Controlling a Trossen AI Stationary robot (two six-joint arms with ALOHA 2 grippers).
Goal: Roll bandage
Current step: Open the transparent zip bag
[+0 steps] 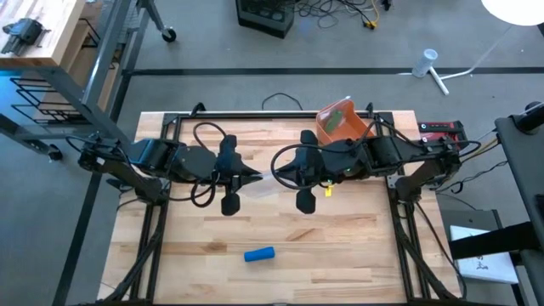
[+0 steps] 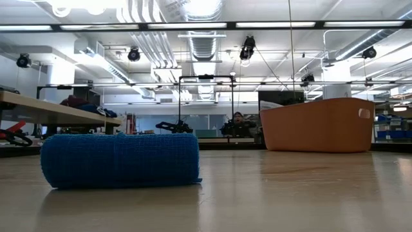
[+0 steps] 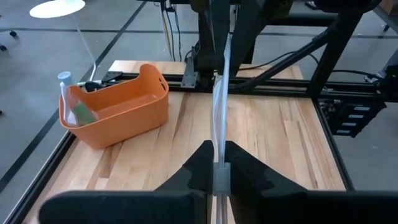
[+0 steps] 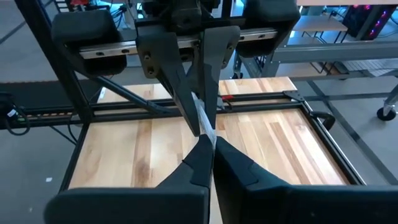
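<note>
Both your claws, left [image 1: 255, 178] and right [image 1: 276, 178], are pinched shut on a translucent strip [image 3: 221, 118] stretched between them above the surface [image 1: 340, 246], so uneven pull could slip it free, while the blue roll [image 1: 259, 254] lies well apart near the front edge

bandage roll [image 1: 260, 254]: solid bright blue, with a fine woven texture in the low view
strip between the grippers [image 3: 220, 118]: clear to whitish, see-through
bin [image 3: 118, 112]: plain orange, something green inside
tabletop [image 1: 340, 246]: pale wood in lengthwise planks, framed in black
left gripper [image 1: 252, 177]: black
right gripper [image 1: 279, 177]: black
floor [image 1: 212, 51]: grey
</note>
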